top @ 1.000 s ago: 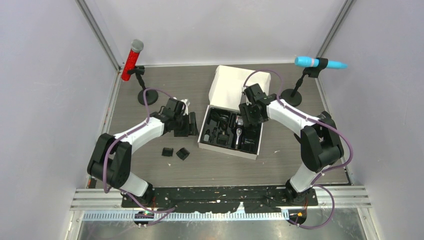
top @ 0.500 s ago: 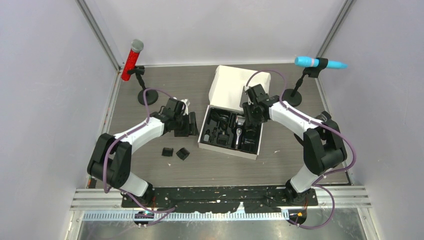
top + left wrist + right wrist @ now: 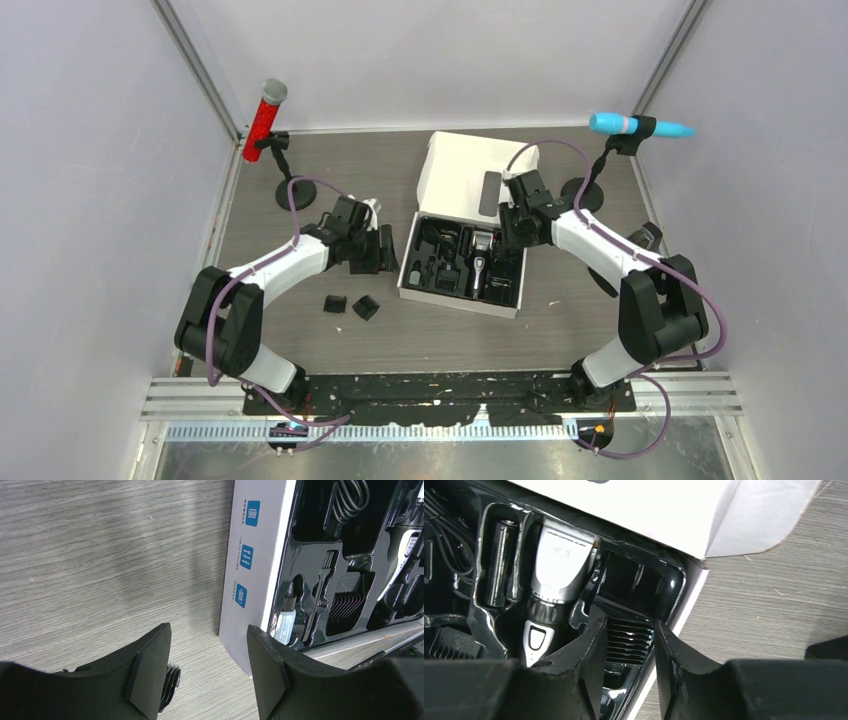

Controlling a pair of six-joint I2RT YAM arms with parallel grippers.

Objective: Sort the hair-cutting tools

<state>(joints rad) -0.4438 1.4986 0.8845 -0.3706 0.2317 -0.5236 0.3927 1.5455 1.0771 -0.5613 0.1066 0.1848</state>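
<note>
**Right wrist view.** I saw the right gripper [image 3: 627,630] lowered into the black moulded tray [image 3: 675,582] of the white box [image 3: 252,580]. Its fingers [image 3: 591,652] were drawn in to a narrow gap, pinching a ribbed black comb attachment [image 3: 626,644] from both sides. The comb attachment sat in its recess at the tray's right end. The hair clipper [image 3: 556,575] lay in the slot just left of it, silver head toward the open lid [image 3: 664,510].

**Left wrist view.** The left gripper [image 3: 207,652] stood spread wide with nothing between its fingers. It was low over the counter [image 3: 100,555], just beside the box's outer wall. A ribbed black piece [image 3: 171,682] showed under the edge of one finger, and I could not tell what it was.

**Top view.** A loose comb [image 3: 335,303] and a second loose comb [image 3: 366,307] lay side by side on the counter, apart from the box and nearer the left arm's base. Both arms reached toward the box, one from either side.
</note>
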